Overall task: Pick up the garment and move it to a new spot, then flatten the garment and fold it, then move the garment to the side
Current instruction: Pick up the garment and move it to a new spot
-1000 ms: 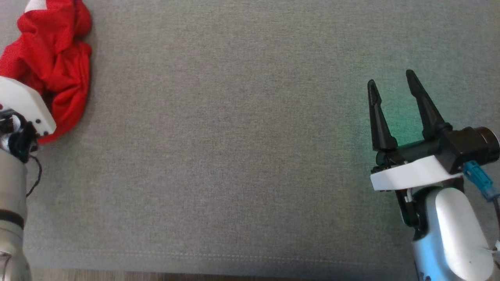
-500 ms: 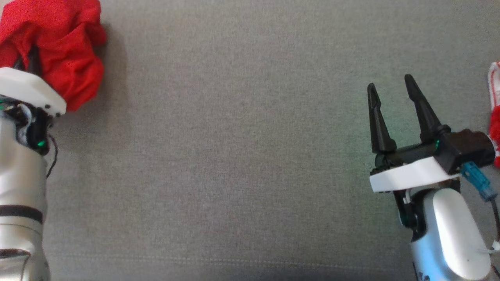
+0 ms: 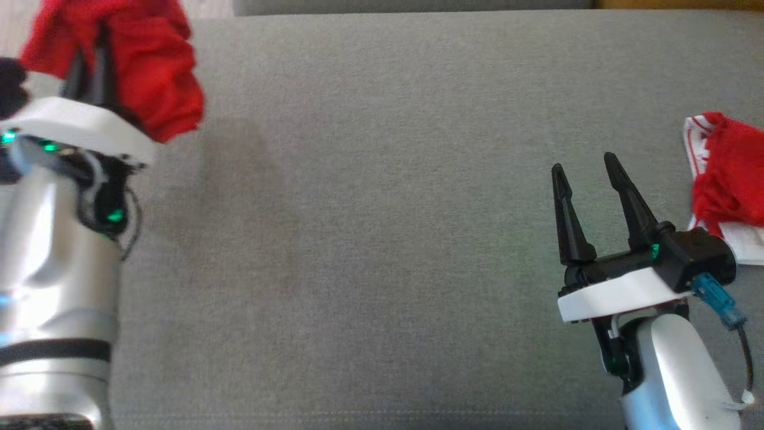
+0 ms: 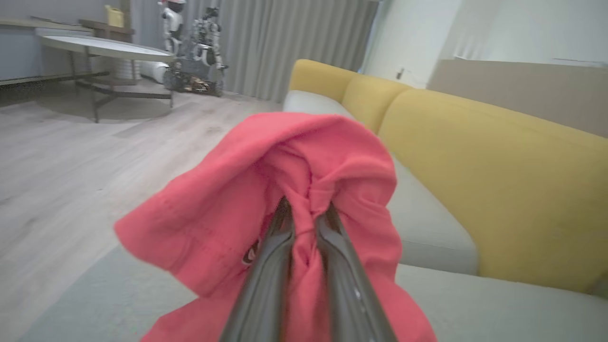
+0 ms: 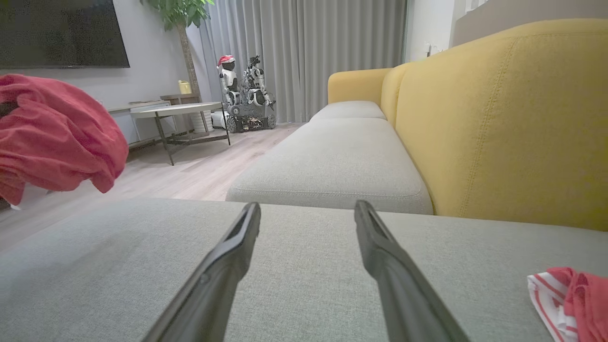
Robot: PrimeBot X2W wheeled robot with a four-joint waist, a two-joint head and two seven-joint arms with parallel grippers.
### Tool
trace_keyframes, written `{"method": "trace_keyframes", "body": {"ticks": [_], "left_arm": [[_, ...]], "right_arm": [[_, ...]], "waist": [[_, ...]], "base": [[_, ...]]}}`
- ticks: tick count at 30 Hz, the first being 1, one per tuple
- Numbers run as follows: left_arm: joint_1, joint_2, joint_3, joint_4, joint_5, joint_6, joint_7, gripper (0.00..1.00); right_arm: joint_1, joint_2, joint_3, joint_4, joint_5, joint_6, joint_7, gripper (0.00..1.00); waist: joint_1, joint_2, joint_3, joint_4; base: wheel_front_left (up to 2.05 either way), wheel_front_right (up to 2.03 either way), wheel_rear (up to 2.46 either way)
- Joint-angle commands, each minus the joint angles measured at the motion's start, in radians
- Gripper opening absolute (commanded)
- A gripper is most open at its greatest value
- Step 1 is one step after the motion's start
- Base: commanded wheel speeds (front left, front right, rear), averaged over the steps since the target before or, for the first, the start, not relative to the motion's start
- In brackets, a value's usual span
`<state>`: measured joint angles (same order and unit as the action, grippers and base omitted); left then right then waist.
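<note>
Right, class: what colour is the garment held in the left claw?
Red; the garment shows best in the left wrist view, pinched in the left claw.

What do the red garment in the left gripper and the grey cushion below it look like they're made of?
The red garment: probably a soft, thin knit or mesh fabric, matte; it bunches in limp folds. The grey cushion: woven upholstery cloth, matte, with a visible weave and a stitched seam.
</note>
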<state>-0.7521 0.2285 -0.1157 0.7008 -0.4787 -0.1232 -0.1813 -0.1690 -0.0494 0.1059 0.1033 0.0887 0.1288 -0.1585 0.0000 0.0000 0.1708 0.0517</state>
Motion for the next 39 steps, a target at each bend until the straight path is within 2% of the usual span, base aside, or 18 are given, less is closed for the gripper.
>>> {"method": "trace_keyframes", "body": {"ticks": [1, 7, 13, 18, 20, 21, 22, 23, 24, 28, 32, 35, 39], "left_arm": [[-0.017, 0.026, 0.016, -0.058, -0.002, 0.004, 0.01, 0.0], [0.062, -0.061, -0.049, -0.193, 0.013, 0.057, 0.073, 0.0], [0.118, -0.153, -0.14, -0.227, 0.027, 0.114, 0.09, 0.0], [0.129, -0.177, -0.263, -0.191, 0.019, 0.182, 0.06, 0.0], [0.133, -0.178, -0.346, -0.184, -0.027, 0.207, 0.046, 0.0], [0.133, -0.178, -0.346, -0.184, -0.027, 0.207, 0.046, 0.0], [0.133, -0.178, -0.387, -0.182, -0.05, 0.225, 0.038, 0.11], [0.131, -0.178, -0.432, -0.181, -0.069, 0.242, 0.032, 0.6], [0.13, -0.178, -0.476, -0.181, -0.088, 0.256, 0.028, 1.0], [0.124, -0.178, -0.626, -0.198, -0.169, 0.279, 0.008, 1.0], [0.113, -0.178, -0.699, -0.212, -0.23, 0.293, -0.022, 1.0], [0.097, -0.178, -0.678, -0.213, -0.25, 0.312, -0.052, 1.0], [0.09, -0.152, -0.582, -0.238, -0.251, 0.331, -0.076, 1.0]], "right_arm": [[-0.009, -0.001, 0.022, -0.029, 0.009, 0.002, -0.013, 1.0], [-0.012, -0.001, 0.008, -0.021, 0.018, 0.002, -0.025, 1.0], [-0.025, -0.001, 0.009, -0.017, 0.028, 0.002, -0.033, 1.0], [-0.033, -0.001, 0.029, -0.011, 0.041, 0.002, -0.041, 1.0], [-0.036, -0.001, 0.042, -0.006, 0.047, 0.002, -0.044, 1.0], [-0.036, -0.001, 0.042, -0.006, 0.047, 0.002, -0.044, 1.0], [-0.037, -0.001, 0.047, -0.003, 0.049, 0.002, -0.046, 1.0], [-0.037, -0.001, 0.053, -0.001, 0.051, 0.002, -0.048, 1.0], [-0.037, -0.001, 0.057, 0.002, 0.053, 0.002, -0.05, 1.0], [-0.03, -0.001, 0.065, 0.016, 0.062, 0.002, -0.058, 1.0], [-0.023, -0.001, 0.064, 0.026, 0.066, 0.002, -0.065, 1.0], [-0.02, -0.001, 0.053, 0.033, 0.067, 0.002, -0.069, 1.0], [-0.016, -0.001, 0.032, 0.037, 0.06, 0.002, -0.069, 1.0]], "waist": [[0.0, 0.0, -0.011, -0.014], [0.0, 0.0, -0.027, -0.055], [0.0, 0.0, -0.024, -0.112], [0.0, 0.0, -0.015, -0.171], [0.0, 0.0, -0.011, -0.198], [0.0, 0.0, -0.011, -0.198], [0.0, 0.0, -0.009, -0.21], [0.0, 0.0, -0.008, -0.221], [0.0, 0.0, -0.007, -0.231], [0.0, 0.0, -0.009, -0.254], [0.0, 0.0, -0.015, -0.252], [0.0, 0.0, -0.021, -0.232], [0.0, 0.0, -0.034, -0.189]], "base": [[0.0, 0.0, 0.0], [0.0, 0.0, 0.0], [0.0, 0.0, 0.0], [0.0, 0.0, 0.0], [0.0, 0.0, 0.0], [0.0, 0.0, 0.0], [0.0, 0.0, 0.0], [0.0, 0.0, 0.0], [0.0, 0.0, 0.0], [0.0, 0.0, 0.0], [0.0, 0.0, 0.0], [0.0, 0.0, 0.0], [0.0, 0.0, 0.0]]}}
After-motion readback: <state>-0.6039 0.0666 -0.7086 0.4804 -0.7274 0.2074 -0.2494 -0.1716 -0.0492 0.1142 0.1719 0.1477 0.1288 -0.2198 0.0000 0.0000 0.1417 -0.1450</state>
